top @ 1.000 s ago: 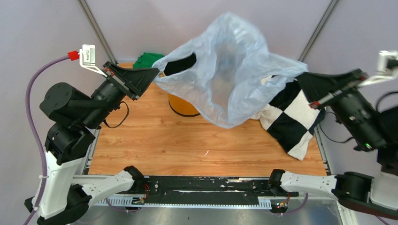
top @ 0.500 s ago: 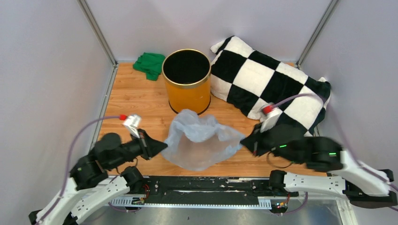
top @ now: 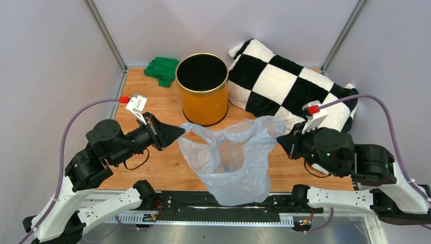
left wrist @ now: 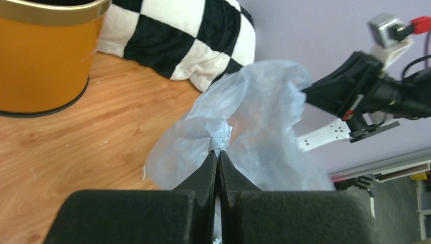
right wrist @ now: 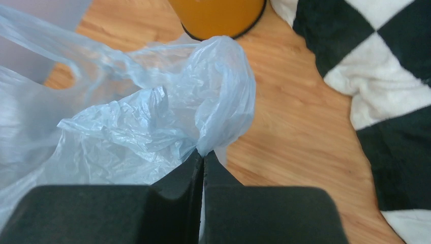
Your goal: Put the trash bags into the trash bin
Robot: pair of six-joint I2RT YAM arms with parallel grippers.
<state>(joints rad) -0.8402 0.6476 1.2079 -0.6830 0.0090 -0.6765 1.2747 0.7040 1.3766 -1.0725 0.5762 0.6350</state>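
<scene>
Top external: bag (top: 228, 157) outside bin (top: 203, 105)

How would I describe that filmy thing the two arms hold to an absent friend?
Find the orange bin at the back of the table. In front of it, a plastic bag hangs between the left fingers and the right fingers. It alone is see-through, pale blue-grey and crinkly.

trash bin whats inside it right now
Only the black inside of the trash bin shows; nothing is visible in it, though its dark floor is hard to read. The trash bag hangs outside, pinched by the left gripper and right gripper.
</scene>
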